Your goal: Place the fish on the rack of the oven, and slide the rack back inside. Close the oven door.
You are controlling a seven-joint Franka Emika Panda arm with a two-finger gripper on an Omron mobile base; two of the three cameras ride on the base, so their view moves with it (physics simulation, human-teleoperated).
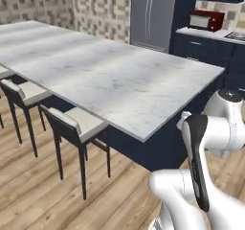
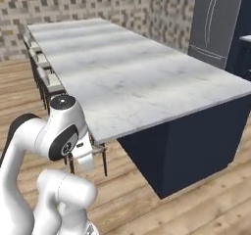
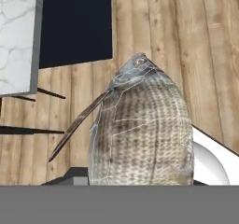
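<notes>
The fish [image 3: 142, 134], grey-silver with brownish scales, stands large in the hand view, head pointing up and one thin fin sticking out to the left. It rises from the bottom edge, where my gripper is shut on it; the fish's body hides the fingertips. Below it lies wooden floor [image 3: 196, 36]. My white arm [image 2: 54, 136] is folded low beside the island counter [image 2: 137, 72]. The oven, its rack and the oven door are out of view.
A long marble island counter [image 1: 119, 80] with a dark blue base [image 3: 74, 22] lies ahead. Stools [image 1: 79, 128] line its left side. A grey fridge [image 1: 150, 16] and a red appliance [image 1: 206, 19] on a back counter stand beyond.
</notes>
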